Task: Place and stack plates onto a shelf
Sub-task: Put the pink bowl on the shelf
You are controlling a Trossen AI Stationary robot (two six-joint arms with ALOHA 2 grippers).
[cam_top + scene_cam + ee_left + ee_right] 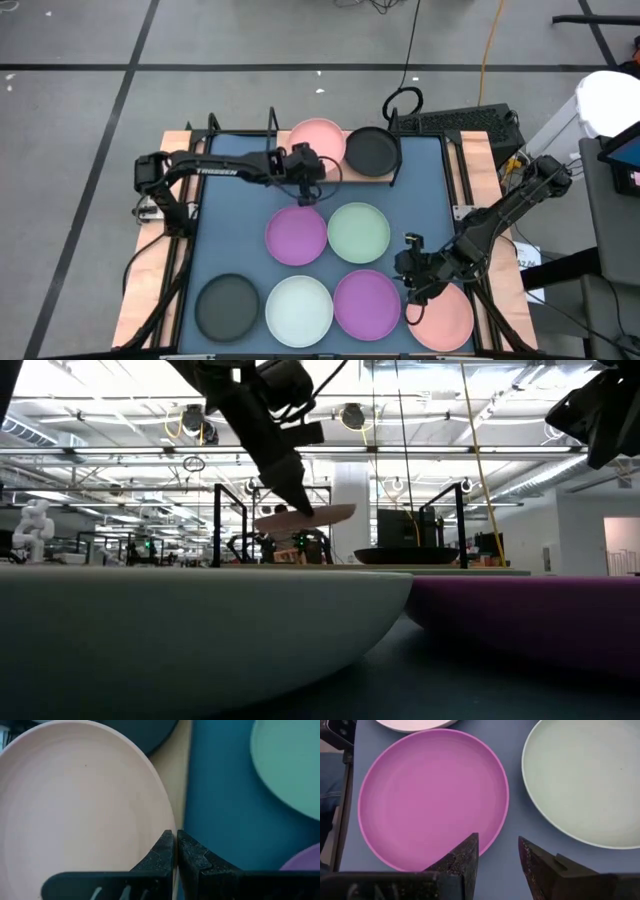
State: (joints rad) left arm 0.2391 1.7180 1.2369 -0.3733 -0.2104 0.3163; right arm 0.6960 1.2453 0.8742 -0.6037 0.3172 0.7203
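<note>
Plates look stiff and light (best pinched at the rim): left gripper point(175, 851) clamps the pink plate point(75, 805) edge; right gripper point(497, 857) hangs spread.

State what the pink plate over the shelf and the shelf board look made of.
Pink plate: probably matte plastic or a similar composite; even colour, no glare, thin rim.
Shelf board: looks like light, unvarnished wood; pale tan and dull. Grain is not discernible.
</note>
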